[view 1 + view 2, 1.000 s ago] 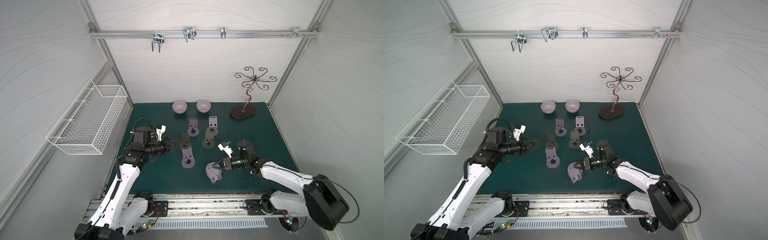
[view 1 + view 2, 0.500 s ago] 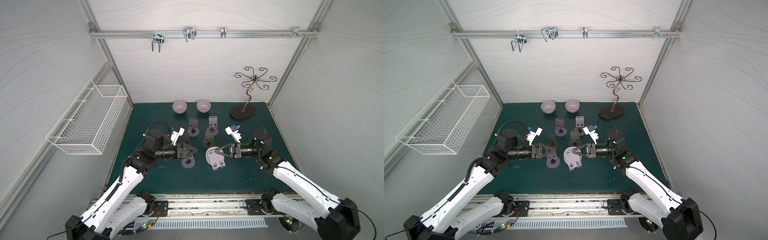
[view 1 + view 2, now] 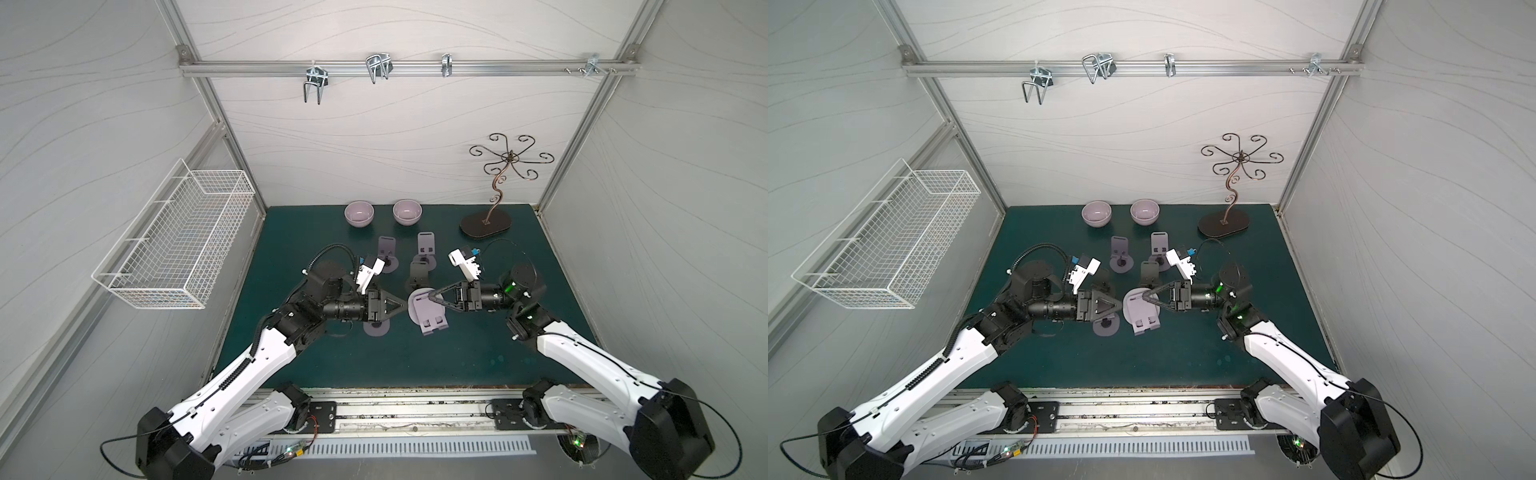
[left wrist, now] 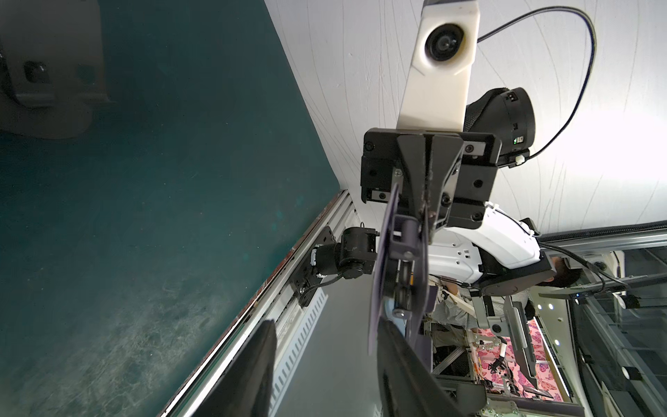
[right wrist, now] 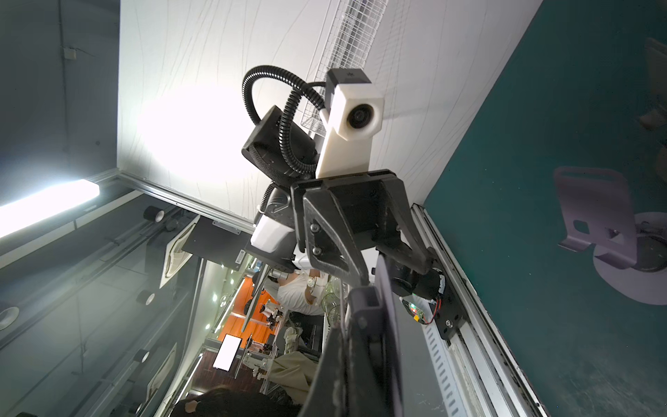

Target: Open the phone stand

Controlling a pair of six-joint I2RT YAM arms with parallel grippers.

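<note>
Your left claw (image 3: 403, 306) has closed in, half-open, just beside the phone stand (image 3: 432, 320) pinched in your right claw (image 3: 427, 297).

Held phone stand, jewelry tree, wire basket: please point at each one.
held phone stand (image 3: 428, 313): top view, lilac plate.
jewelry tree (image 3: 485, 224): top view, oval base.
wire basket (image 3: 178, 245): top view, white mesh.

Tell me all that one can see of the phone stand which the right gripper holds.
The stand is lilac, plastic by its look: a round base and a flat plate with two small hooks, almost folded together. It hangs in the air over the mat. The right gripper is shut on it; the open left gripper is at its edge, contact unclear.
</note>
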